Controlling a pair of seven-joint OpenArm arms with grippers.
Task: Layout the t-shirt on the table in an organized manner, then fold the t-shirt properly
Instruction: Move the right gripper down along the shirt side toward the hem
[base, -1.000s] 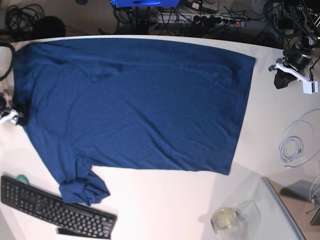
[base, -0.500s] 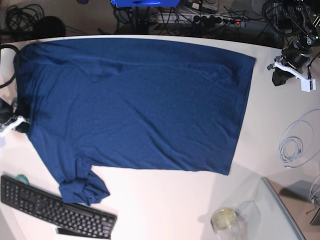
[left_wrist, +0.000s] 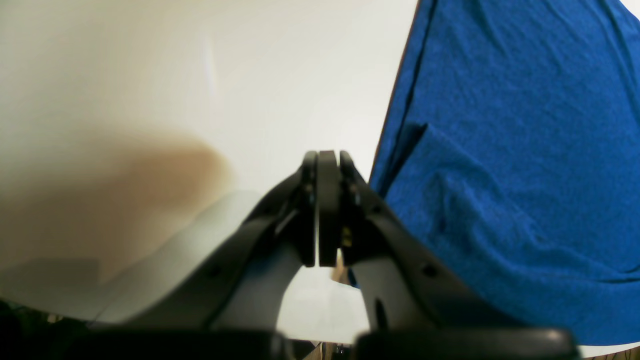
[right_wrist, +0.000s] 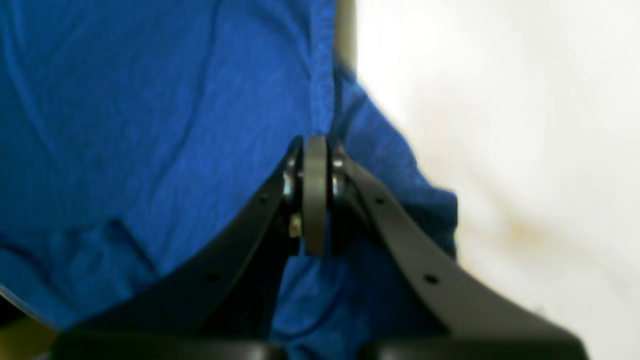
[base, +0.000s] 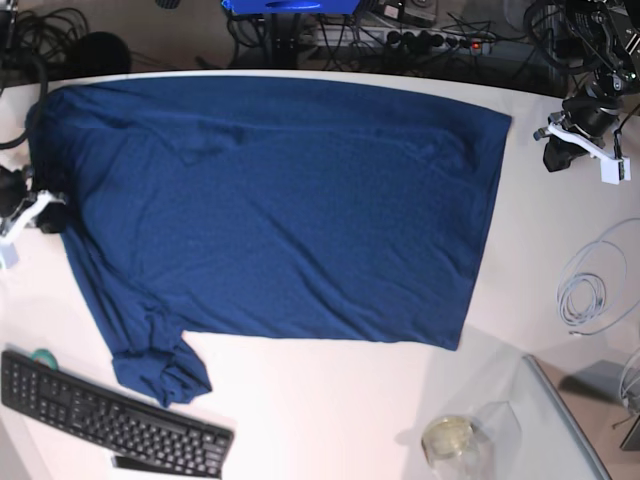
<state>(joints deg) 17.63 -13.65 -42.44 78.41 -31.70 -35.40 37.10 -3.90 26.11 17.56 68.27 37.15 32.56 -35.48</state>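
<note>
1 t-shirt (base: 270, 205), dark navy and without print, lies spread flat over the far half of the white desk (base: 330, 400), its hem toward the base view's right and its collar end toward that view's left. 1 sleeve is visible, bunched into a crumpled lump (base: 160, 365) at the near left corner of the shirt, just beside 1 black keyboard (base: 110, 415) that sits at the desk's near left edge.

2 arms are in view. The left gripper (left_wrist: 320, 210) has its jaws pressed flat together with nothing between them; it hangs over bare desk just beside the shirt's hem edge (left_wrist: 400, 100), apart from the cloth. In the base view it sits at the far right (base: 575, 135), clear of the shirt's corner.

The right gripper (right_wrist: 315, 195) also has its jaws fully together. In its wrist view they sit over the blue cloth at the shirt's edge (the view is blurred there, so whether any fabric is pinched cannot be told). In the base view this gripper (base: 35, 210) is at the shirt's left edge.

1 coil of pale cable (base: 590, 285) lies on the desk at the right, 1 clear round container (base: 450, 435) stands near the front edge, and 1 grey translucent tray (base: 570, 420) occupies the near right corner.
</note>
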